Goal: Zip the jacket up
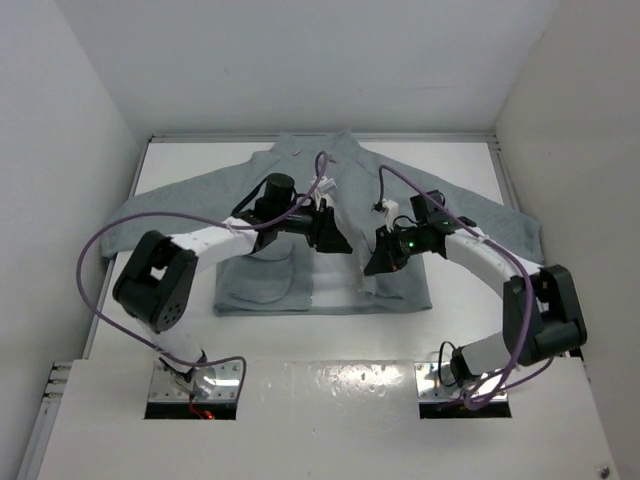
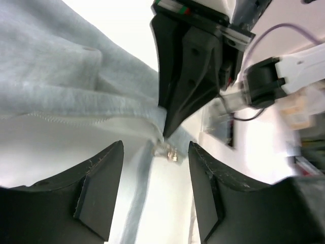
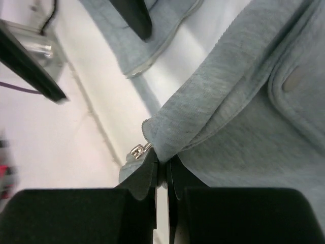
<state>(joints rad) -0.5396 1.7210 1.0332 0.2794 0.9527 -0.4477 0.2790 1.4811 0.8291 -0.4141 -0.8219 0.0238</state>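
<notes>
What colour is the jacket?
The jacket is light grey, clearest in the right wrist view.

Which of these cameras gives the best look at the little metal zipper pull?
The right wrist view: the zipper pull hangs sharp and unblocked, just beside the right hand pinching the jacket edge. The left wrist view shows it too, slightly blurred, between the fingers of the open left hand. In the top view I cannot make it out.
</notes>
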